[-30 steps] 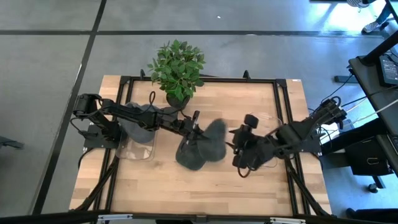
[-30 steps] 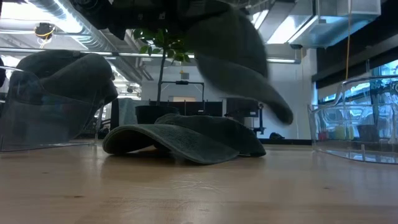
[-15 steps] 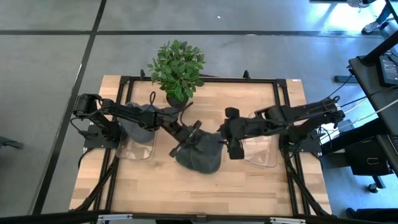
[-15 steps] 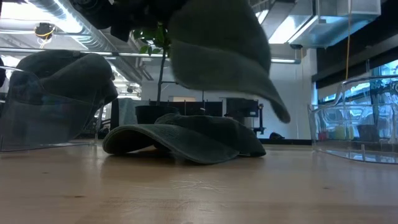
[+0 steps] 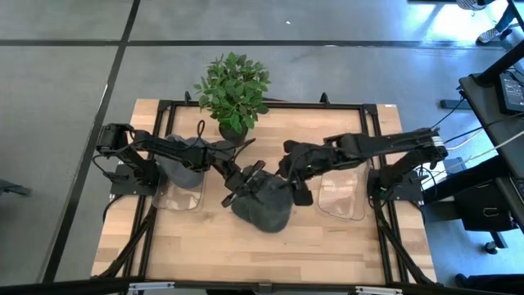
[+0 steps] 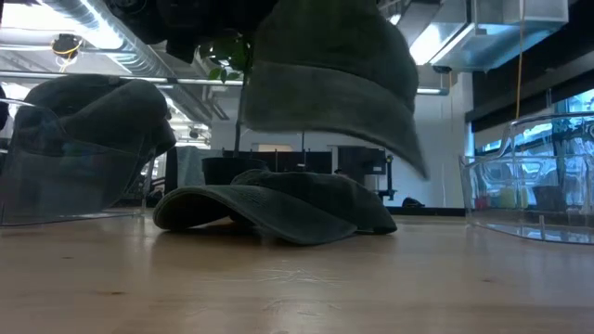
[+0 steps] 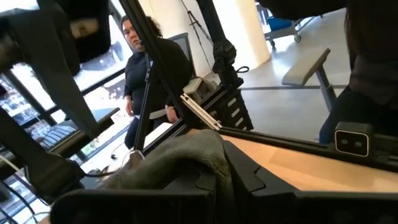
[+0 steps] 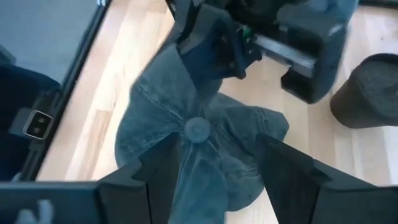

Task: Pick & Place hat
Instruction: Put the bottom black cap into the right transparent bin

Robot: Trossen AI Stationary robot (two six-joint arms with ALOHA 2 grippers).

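Observation:
A dark grey hat (image 6: 325, 83) hangs in the air above a second grey hat (image 6: 278, 209) that lies crown up on the table's middle. My left gripper (image 5: 244, 179) is shut on the raised hat, whose top button (image 8: 198, 129) shows in the right wrist view. My right gripper (image 5: 291, 184) is open just right of it. Its fingers (image 8: 155, 180) stand on either side of the crown, and I cannot tell whether they touch. A third hat (image 5: 187, 156) sits in the left clear bin (image 5: 184, 197). My left gripper pinches the raised hat's rim (image 8: 186, 71) at the edge of the crown between its two fingers, coming slanting from the table's left. Grey cloth shows between the fingers (image 7: 186, 155). The hat hangs clear of the table, tilted, with its brim (image 6: 413, 148) pointing down.
A potted plant (image 5: 233, 90) stands at the far edge behind the hats. A clear bin (image 5: 340, 197) stands right of centre under my right arm. Black frame rails run round the table. A person (image 7: 149, 68) shows in the room beyond. Bare wood lies along the near edge.
My right gripper has gone from over the right bin toward the table's left, up to the raised hat. My left gripper has drawn back a little toward the left with the hat. The hat has swung round and shifted over the lying hat, its brim now hanging less steeply.

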